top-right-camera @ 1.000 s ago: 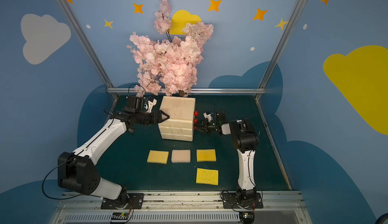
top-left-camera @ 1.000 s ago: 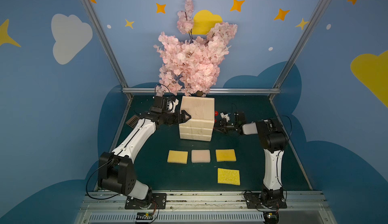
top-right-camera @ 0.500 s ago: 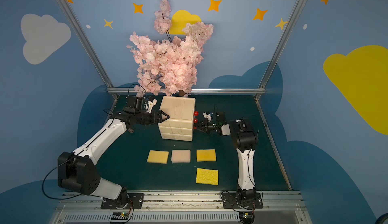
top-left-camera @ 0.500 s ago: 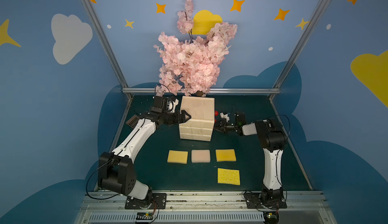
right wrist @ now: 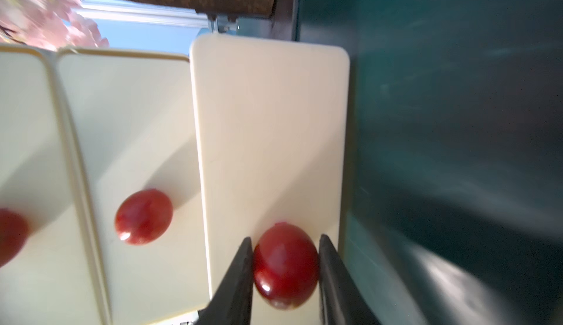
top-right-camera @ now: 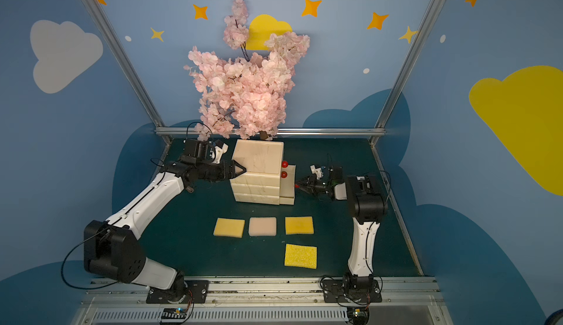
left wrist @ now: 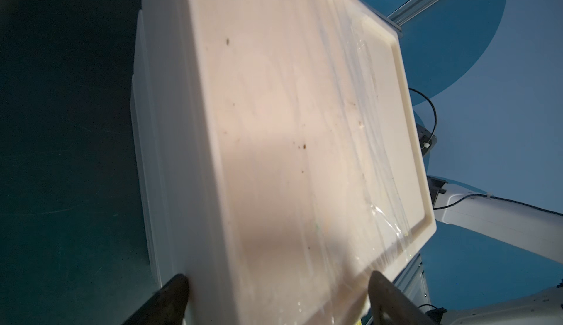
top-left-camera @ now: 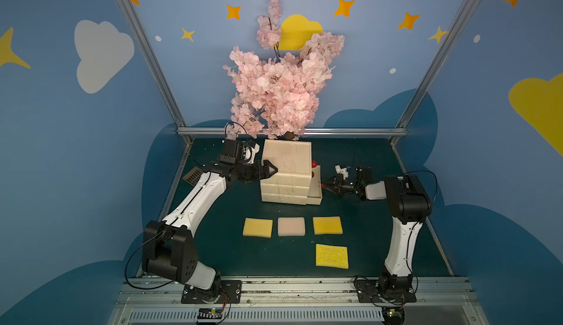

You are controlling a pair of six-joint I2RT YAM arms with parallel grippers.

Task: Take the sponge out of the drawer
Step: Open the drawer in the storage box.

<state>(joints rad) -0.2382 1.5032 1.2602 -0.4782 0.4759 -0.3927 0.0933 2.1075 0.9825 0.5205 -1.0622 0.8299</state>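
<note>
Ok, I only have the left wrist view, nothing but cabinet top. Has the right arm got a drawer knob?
Observer: Yes. The right gripper has its jaws closed on the red knob of the bottom drawer.
Operator: Is that drawer out?
Observer: Barely. In both top views it juts slightly from the cabinet on its side.
Operator: Room in front to drop the sponge?
Observer: Partly taken: a row of three sponges lies there, with a bright yellow sponge nearer the robot.
</note>
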